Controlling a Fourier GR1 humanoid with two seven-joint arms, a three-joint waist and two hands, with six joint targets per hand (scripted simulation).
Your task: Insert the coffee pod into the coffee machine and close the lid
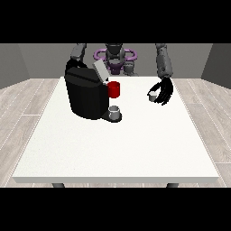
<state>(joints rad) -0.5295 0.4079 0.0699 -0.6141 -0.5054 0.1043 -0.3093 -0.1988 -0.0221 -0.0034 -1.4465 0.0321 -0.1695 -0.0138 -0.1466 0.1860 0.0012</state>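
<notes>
Grey walls, pale plank floor, and a large white surface (pixel 117 144) between me and the robot. At the view's right, the hand (pixel 164 91) hangs just above the surface with its fingers (pixel 159 86) curled round the coffee pod (pixel 153 95), a small pale cup shape at the hand's inner edge; I read this as the pod gripped, though I cannot tell whether it is lifted or touching the surface. Outward from there: well apart, toward the view's left, stands the black coffee machine (pixel 85 97), its grey lid (pixel 100 71) tilted up and open, the red pod holder (pixel 113 89) exposed beside it, a small grey cup (pixel 115 111) on the drip stand below. The other hand is hidden behind the machine; I cannot see it.

Step in hand, by my judgement: pod pickup, insertion not yet done. Next move calls for carrying the pod across to the red holder, lowering it in upright, then pressing the lid down.
</notes>
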